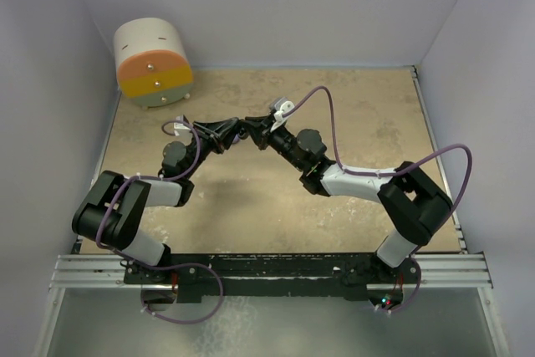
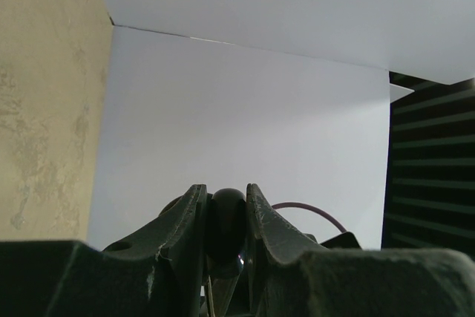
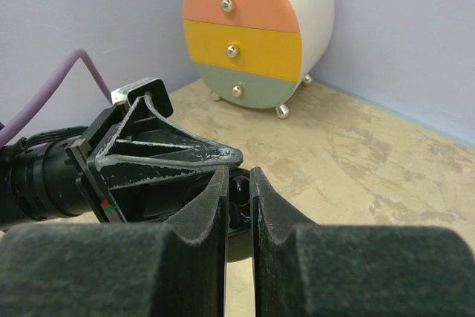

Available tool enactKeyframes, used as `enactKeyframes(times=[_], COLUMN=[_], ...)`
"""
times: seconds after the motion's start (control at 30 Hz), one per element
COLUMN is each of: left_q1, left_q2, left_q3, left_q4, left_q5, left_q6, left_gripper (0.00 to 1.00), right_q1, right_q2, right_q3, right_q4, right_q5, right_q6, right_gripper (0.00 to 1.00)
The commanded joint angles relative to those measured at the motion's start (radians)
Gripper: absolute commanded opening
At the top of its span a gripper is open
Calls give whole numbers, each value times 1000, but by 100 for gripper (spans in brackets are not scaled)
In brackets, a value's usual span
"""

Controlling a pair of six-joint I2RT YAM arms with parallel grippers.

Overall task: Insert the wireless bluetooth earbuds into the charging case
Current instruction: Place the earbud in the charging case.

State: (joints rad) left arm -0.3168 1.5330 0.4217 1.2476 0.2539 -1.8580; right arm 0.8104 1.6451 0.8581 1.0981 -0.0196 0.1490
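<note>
My two grippers meet in mid-air above the middle of the table. My left gripper (image 1: 232, 131) is shut on a black rounded charging case (image 2: 225, 220), which bulges between its fingers. My right gripper (image 1: 259, 134) faces it, and its fingers (image 3: 210, 206) are closed to a narrow gap on a small glossy black earbud (image 3: 240, 189) right at the case. The left gripper also shows in the right wrist view (image 3: 167, 157), and the case's dark round underside (image 3: 236, 246) shows below the fingers. Something lavender shows in part below the grippers, and the other black earbud is out of view.
A small round cabinet (image 1: 153, 63) with orange, yellow and grey drawers stands at the back left corner; it also shows in the right wrist view (image 3: 256, 35). Pale walls (image 1: 276, 6) enclose the beige table (image 1: 368, 123) on three sides.
</note>
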Motion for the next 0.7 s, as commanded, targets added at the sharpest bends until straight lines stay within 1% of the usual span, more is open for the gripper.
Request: enactKeyframes(times=[0.0,0.53,0.67], left_q1=[-8,-7,-6], left_q2=[-10,30,33], left_q3=[38,43,49], left_q4=[112,186,189], left_q5=[-12,-47,-47], left_q6=[-58,-159,-162], left_gripper=[0,0,0], right_q1=[-4,-4,-4], right_q2=[-16,13,20], right_q3=[9,26,32], right_q4=[35,41,35], right_q5=[-17,-13,-11], right_q6=[-21,-41,-43], right_gripper=[0,0,0])
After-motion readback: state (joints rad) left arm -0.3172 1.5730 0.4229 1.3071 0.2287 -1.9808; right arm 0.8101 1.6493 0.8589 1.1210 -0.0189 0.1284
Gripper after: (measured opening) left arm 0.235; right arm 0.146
